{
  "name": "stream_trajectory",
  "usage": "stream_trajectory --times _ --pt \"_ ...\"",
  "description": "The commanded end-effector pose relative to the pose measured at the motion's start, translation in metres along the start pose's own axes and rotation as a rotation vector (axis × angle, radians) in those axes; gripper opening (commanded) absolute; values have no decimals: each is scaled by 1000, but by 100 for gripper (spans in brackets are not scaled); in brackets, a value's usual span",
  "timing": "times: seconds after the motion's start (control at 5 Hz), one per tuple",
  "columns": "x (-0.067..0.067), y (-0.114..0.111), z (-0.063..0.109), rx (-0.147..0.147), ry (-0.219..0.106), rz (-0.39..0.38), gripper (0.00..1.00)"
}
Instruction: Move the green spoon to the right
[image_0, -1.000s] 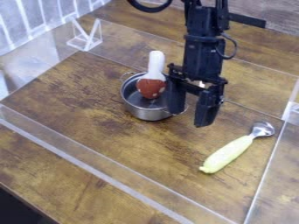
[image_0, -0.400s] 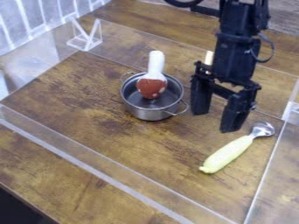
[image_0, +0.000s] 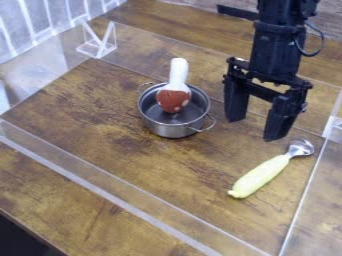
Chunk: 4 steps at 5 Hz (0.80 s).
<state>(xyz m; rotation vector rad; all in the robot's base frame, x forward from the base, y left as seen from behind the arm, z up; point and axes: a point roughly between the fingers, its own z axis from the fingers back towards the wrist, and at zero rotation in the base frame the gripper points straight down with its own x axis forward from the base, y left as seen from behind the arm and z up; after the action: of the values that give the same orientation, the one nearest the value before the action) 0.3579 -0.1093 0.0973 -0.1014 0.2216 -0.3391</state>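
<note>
**One spoon, one pot, one open gripper on a wooden table**

A wooden table (image_0: 94, 120) with dark, worn planks is seen from above and at an angle. One small metal pot (image_0: 174, 112) is taken here as the landmark; it stands near the middle of the table. One white-handled utensil with a red end (image_0: 175, 85) is propped inside the pot, its red end down in the bowl and its white handle leaning up and away toward the back.

One green spoon (image_0: 267, 172) is laid flat on the wood to the right of the pot and nearer the front edge, well apart from it. Its thick yellow-green handle is pointed toward the front left, and its small silver bowl is pointed toward the back right.

One black gripper (image_0: 263, 115) is hung from a dark arm to the right of the pot, above the table and behind the spoon. Its two fingers (image_0: 283, 118) are pointed downward and held wide apart, with nothing between them. Neither the spoon nor the pot is touched by them.

One clear triangular stand (image_0: 96, 40) is set far behind and to the left of the pot.
</note>
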Motion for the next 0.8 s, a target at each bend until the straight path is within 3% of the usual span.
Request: stream_trajectory --times 0.0,0.2,0.6 --pt "-4 -4 36 14 -92 -72 100" --pt "0 -5 31 17 -65 -130 100" --pt "-7 6 9 8 -55 -98 100"
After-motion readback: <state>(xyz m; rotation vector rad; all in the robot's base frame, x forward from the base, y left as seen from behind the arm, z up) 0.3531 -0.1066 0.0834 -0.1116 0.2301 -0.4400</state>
